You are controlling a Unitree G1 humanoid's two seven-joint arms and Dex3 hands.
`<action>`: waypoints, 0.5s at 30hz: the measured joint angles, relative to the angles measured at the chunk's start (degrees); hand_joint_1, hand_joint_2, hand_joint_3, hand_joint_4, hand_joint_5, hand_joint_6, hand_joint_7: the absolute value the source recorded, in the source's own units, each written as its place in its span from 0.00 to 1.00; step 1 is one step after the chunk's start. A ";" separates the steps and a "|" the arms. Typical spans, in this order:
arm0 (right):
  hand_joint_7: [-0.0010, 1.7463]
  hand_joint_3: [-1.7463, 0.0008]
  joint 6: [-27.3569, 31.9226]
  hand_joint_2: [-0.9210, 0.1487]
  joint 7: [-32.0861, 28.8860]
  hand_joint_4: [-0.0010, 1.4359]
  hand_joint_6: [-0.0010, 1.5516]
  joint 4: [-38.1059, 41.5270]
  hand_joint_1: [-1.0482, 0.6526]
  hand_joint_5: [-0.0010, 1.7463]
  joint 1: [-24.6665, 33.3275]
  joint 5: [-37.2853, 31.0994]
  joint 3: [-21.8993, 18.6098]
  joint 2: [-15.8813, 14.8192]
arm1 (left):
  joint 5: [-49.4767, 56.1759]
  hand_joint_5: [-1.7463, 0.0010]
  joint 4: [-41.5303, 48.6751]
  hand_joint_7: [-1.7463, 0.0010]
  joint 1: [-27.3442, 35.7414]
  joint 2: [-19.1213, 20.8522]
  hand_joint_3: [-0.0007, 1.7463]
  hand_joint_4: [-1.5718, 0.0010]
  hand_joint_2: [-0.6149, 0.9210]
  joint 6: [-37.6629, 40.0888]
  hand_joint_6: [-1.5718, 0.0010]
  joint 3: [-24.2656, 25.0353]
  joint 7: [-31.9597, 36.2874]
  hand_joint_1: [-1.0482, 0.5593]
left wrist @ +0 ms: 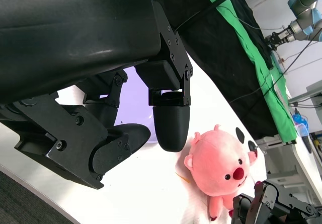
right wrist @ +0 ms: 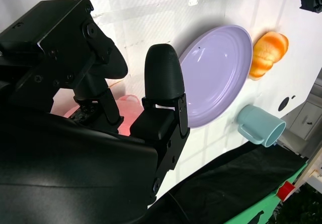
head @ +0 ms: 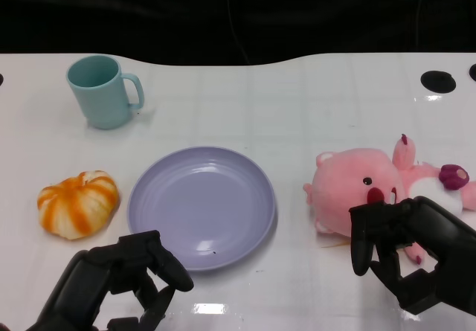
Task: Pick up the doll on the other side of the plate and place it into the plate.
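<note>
**Right hand poised over the doll**

The right hand (head: 416,253) hangs just above the pink doll (head: 364,190), fingers apart and empty. The doll lies on the table (head: 297,100) right of the purple plate (head: 201,206). The left hand (head: 119,279) is empty, fingers loosely curled.

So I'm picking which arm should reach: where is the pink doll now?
Head view: the pink doll lies on the table's right side, beside the purple plate, apart from it, just beyond the right hand.
</note>
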 measured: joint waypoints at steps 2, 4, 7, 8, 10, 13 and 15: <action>0.85 0.21 0.25 0.52 0.00 0.57 0.50 -0.11 0.66 1.00 0.00 -0.17 0.02 0.00 | 0.01 0.12 0.00 0.35 0.01 0.00 0.61 0.51 0.76 -0.02 0.47 0.00 0.00 0.62; 0.85 0.21 0.39 0.51 0.00 0.57 0.50 -0.22 0.66 1.00 0.01 -0.28 0.03 0.00 | 0.01 0.13 0.00 0.36 0.03 0.00 0.61 0.52 0.75 -0.15 0.47 0.00 0.00 0.61; 0.86 0.21 0.39 0.51 0.00 0.57 0.50 -0.77 0.67 1.00 0.01 -0.25 0.02 0.00 | 0.00 0.13 0.00 0.36 0.03 0.00 0.62 0.51 0.75 -0.37 0.47 0.00 0.00 0.61; 0.86 0.21 0.39 0.51 0.01 0.57 0.50 -0.78 0.67 1.00 0.01 -0.21 0.02 0.00 | 0.00 0.13 0.00 0.36 0.03 0.00 0.62 0.51 0.75 -0.39 0.47 0.01 0.00 0.61; 0.85 0.21 0.22 0.52 0.01 0.57 0.50 -0.75 0.67 1.00 0.01 -0.14 0.02 0.00 | -0.04 0.14 -0.01 0.36 0.04 0.01 0.62 0.51 0.75 -0.39 0.47 0.09 0.00 0.61; 0.85 0.21 -1.02 0.52 0.01 0.57 0.50 -0.51 0.67 1.00 0.01 -0.07 0.02 0.00 | -0.07 0.14 -0.01 0.36 0.05 0.10 0.62 0.50 0.75 -0.39 0.47 0.28 0.00 0.61; 0.85 0.21 -1.59 0.52 0.01 0.58 0.50 -0.20 0.67 1.00 0.01 0.00 0.00 0.00 | -0.09 0.14 0.02 0.36 0.05 0.13 0.61 0.50 0.75 -0.51 0.47 0.35 0.00 0.61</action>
